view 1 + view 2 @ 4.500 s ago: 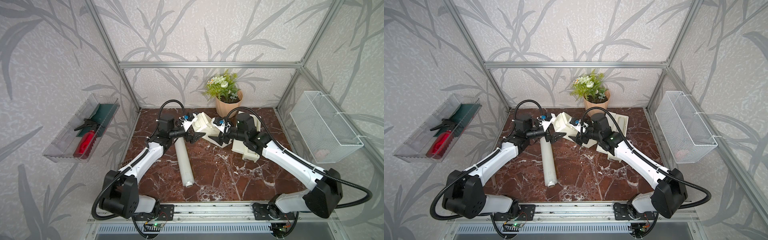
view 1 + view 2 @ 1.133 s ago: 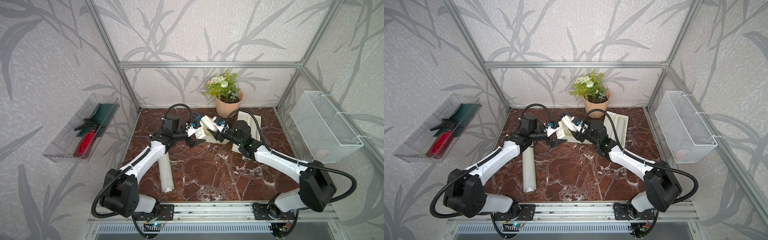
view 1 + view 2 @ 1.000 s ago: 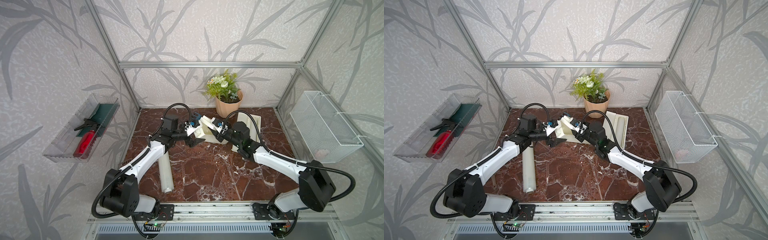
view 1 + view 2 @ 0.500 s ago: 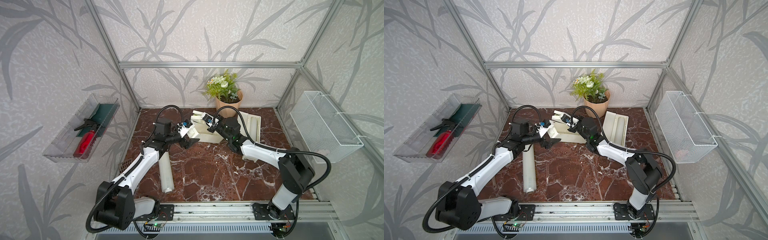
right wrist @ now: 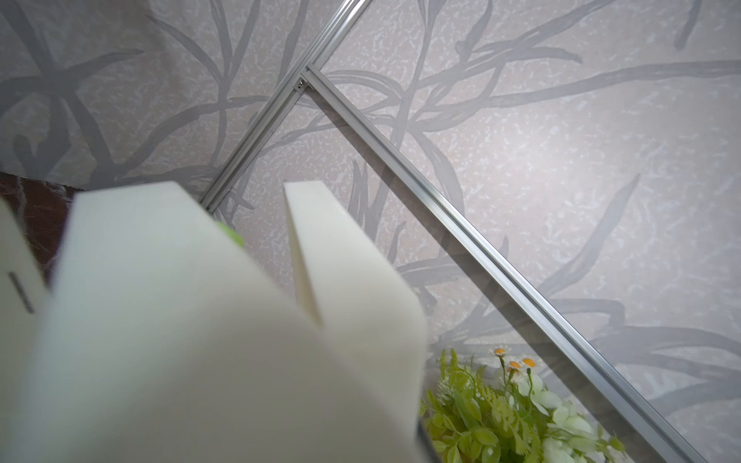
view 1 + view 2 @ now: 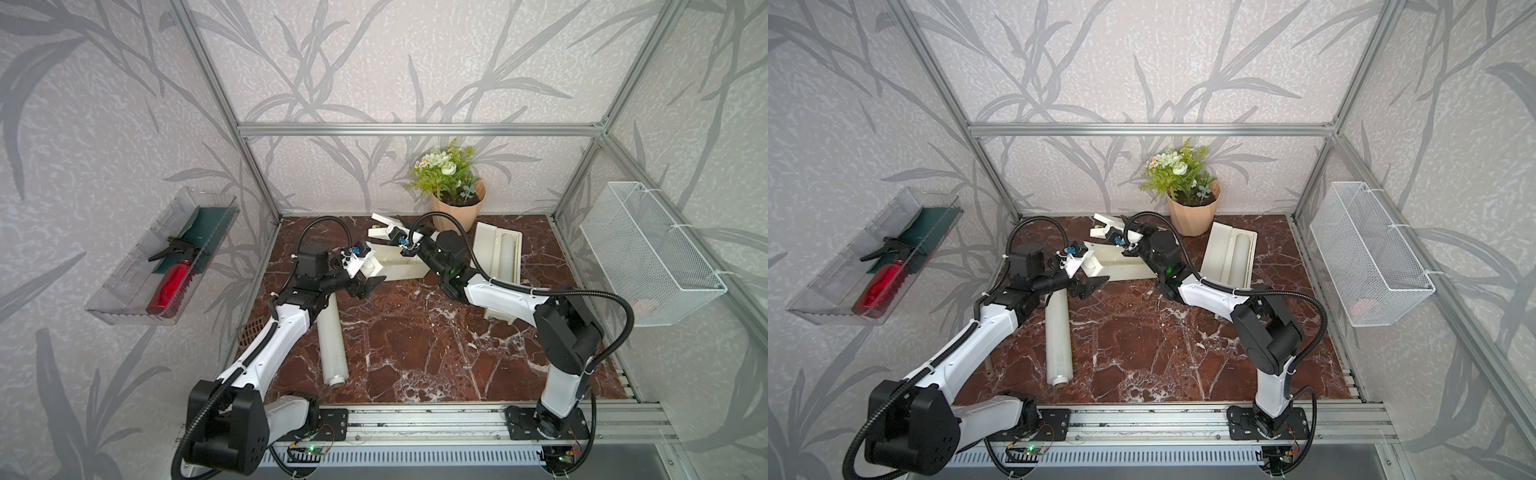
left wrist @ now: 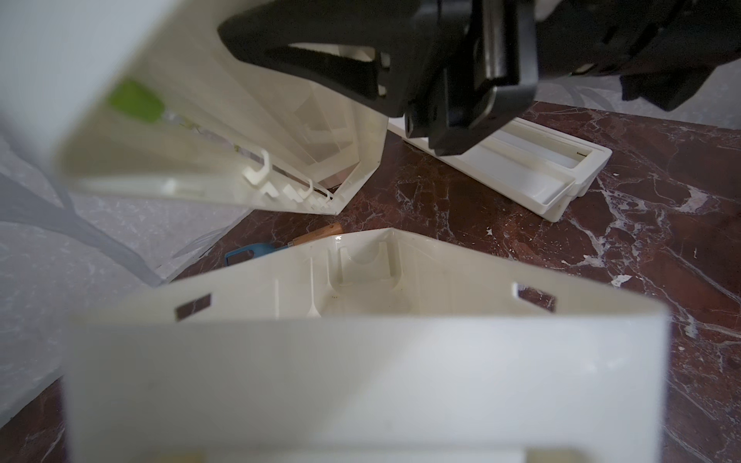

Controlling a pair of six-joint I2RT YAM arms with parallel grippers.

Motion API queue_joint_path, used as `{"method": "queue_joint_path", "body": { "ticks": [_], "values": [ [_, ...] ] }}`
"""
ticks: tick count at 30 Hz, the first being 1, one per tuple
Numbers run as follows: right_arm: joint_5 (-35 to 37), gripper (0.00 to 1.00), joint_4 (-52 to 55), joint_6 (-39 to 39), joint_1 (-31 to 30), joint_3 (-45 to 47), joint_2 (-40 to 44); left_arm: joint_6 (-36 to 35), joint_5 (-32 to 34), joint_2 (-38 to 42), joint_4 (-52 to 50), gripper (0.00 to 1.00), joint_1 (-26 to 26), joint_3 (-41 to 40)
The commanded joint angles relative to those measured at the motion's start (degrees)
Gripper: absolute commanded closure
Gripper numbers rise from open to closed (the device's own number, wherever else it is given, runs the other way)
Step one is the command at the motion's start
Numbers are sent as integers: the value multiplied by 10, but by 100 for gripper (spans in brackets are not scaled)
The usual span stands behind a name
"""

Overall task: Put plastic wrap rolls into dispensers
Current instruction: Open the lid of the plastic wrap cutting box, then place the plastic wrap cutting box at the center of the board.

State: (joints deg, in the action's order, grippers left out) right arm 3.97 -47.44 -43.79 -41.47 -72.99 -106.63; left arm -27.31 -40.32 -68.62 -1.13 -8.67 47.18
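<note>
One dispenser (image 6: 397,270) (image 6: 1125,268) is held up open at the back middle, its trough (image 7: 361,288) bare inside. Its lid (image 6: 382,219) (image 7: 200,152) (image 5: 180,320) stands raised, and my right gripper (image 6: 405,242) (image 6: 1121,242) is shut on it; its black fingers (image 7: 320,68) clamp the lid's edge. My left gripper (image 6: 366,286) (image 6: 1090,286) holds that dispenser's near-left end. A plastic wrap roll (image 6: 332,349) (image 6: 1059,340) lies loose on the table under the left arm. A second dispenser (image 6: 484,249) (image 7: 521,168) lies open at the right with a roll (image 6: 505,253) in it.
A potted plant (image 6: 457,208) (image 5: 501,409) stands at the back behind the dispensers. A white mesh basket (image 6: 652,253) hangs on the right wall, and a clear tray (image 6: 124,299) with a red spray bottle on the left wall. A blue-handled tool (image 7: 248,254) lies behind the open dispenser.
My right arm has reached back and left, and its jaws have closed on the raised lid. My left gripper has drawn back a little to the left, still holding the dispenser. Earlier the loose roll shifted left.
</note>
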Motion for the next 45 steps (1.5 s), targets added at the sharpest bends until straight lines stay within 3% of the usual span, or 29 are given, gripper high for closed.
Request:
{"method": "queue_joint_path", "body": {
  "ticks": [1, 5, 12, 19, 24, 28, 36, 37, 38, 39, 45],
  "values": [
    [71, 98, -72, -11, 0, -37, -20, -15, 12, -6, -20, 100, 4, -21],
    [112, 98, -107, -28, -4, -53, -32, -24, 16, -30, -11, 100, 6, -23],
    [113, 98, -132, -40, -11, 20, 42, -72, -5, -128, 34, 100, 8, 12],
    [128, 98, -114, -54, -32, 77, 102, -173, -84, -230, -53, 96, 12, 89],
    [134, 98, -94, -50, -43, 113, 130, -264, -76, -297, -188, 91, 12, 157],
    [144, 98, -106, -45, -50, 133, 130, -282, -46, -329, -215, 66, 12, 175],
    [167, 98, -102, -42, -80, 137, 130, -298, -11, -396, -311, 41, 16, 265],
    [180, 99, -98, -41, -86, 136, 130, -296, -3, -398, -311, 21, 16, 269],
    [184, 99, -99, -41, -91, 139, 131, -294, 4, -398, -311, 8, 16, 272],
    [185, 99, -106, -40, -94, 147, 132, -289, 12, -395, -309, 3, 16, 274],
    [207, 99, -133, -41, -110, 177, 128, -248, 49, -372, -273, 1, 28, 266]
  ]
}}
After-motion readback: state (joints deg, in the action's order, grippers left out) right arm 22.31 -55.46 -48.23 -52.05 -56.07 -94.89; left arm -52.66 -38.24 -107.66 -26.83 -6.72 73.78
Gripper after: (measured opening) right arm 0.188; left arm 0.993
